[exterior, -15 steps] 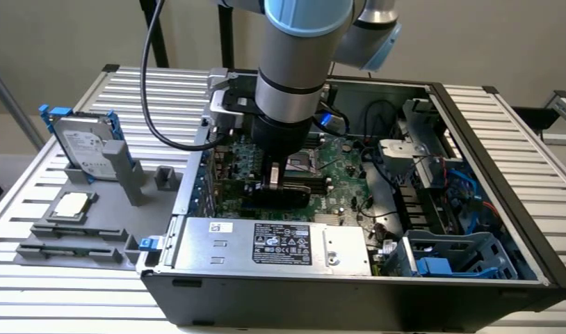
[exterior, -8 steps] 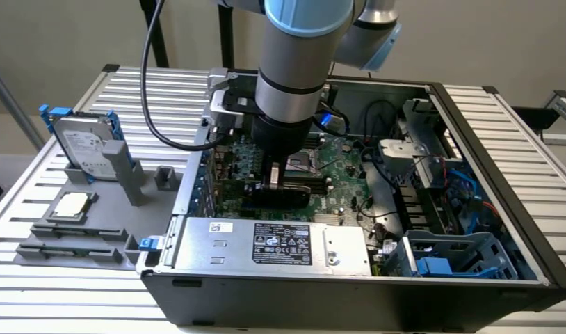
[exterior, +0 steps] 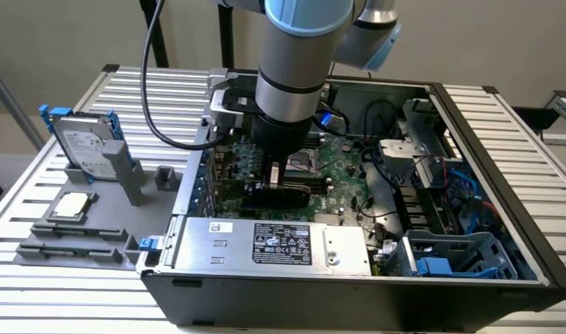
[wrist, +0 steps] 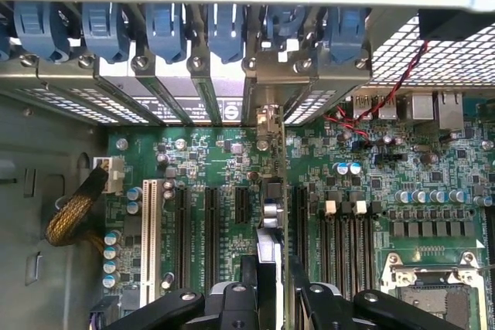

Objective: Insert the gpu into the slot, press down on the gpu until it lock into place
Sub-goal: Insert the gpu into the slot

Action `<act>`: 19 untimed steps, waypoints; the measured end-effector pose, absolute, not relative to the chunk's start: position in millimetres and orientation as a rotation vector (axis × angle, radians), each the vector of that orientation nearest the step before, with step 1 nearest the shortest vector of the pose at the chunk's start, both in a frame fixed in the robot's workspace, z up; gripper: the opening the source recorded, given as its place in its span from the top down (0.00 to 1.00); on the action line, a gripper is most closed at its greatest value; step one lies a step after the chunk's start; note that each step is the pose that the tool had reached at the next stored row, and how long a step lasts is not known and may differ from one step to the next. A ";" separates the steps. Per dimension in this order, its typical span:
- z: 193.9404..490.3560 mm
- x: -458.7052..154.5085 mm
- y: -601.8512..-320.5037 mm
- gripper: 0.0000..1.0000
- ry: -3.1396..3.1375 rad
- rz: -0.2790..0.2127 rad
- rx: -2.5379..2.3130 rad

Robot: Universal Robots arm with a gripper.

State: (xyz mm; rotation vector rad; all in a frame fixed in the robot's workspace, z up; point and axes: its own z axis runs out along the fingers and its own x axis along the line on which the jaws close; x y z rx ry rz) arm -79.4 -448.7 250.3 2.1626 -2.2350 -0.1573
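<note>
Insertion step in hand: gripper fingers clamp the thin flat black gpu card edge-on, standing upright over the green motherboard inside the open case. Slot hidden beneath the card. Next calls for a straight downward press, by my read.

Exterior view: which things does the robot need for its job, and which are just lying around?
For the job:
gpu
green motherboard

Just lying about:
hard drive
processor chip
power supply
</note>
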 end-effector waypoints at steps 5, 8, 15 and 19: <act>250.2 -79.9 -448.4 0.74 -2.235 -0.157 2.163; 250.1 -81.0 -448.4 0.74 -2.235 -0.157 2.163; 250.1 -81.8 -448.9 0.74 -2.237 -0.144 2.165; 250.5 -72.8 -448.8 0.74 -2.236 -0.145 2.164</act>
